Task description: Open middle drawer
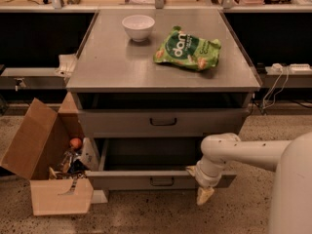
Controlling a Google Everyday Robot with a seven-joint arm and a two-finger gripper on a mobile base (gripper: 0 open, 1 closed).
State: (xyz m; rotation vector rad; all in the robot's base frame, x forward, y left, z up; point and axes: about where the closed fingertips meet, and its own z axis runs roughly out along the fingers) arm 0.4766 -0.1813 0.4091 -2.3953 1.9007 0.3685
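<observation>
The grey metal table [97, 67] rises above and behind the gripper [200, 183], with its flat top well up and away from it. The white arm [253, 152] comes in from the right and bends down to the gripper, which hangs low at the front of the table, over the right part of the middle drawer's front. The gripper is apart, but I cannot tell whether it touches the drawer front or only lies before it.

The middle drawer [126, 179] reaches leftward from the gripper. It is a grey metal drawer with a low, plain front and a small black bar handle [162, 181] at its middle, left of the gripper and apart from it. The drawer stands well out of the table, so its dark inside shows just above and to the left of the gripper. Straight above the gripper sits the upper drawer [122, 123], grey too but taller in the front, with a dark gap between it and the table top.

Far to the left of the gripper, on the speckled floor [146, 213], an open cardboard box [29, 140] holds small mixed things. Up on the table top, well above the gripper, lies a green snack bag [187, 48]. Left of the bag, and farther from the gripper, stands a white bowl [138, 26]
</observation>
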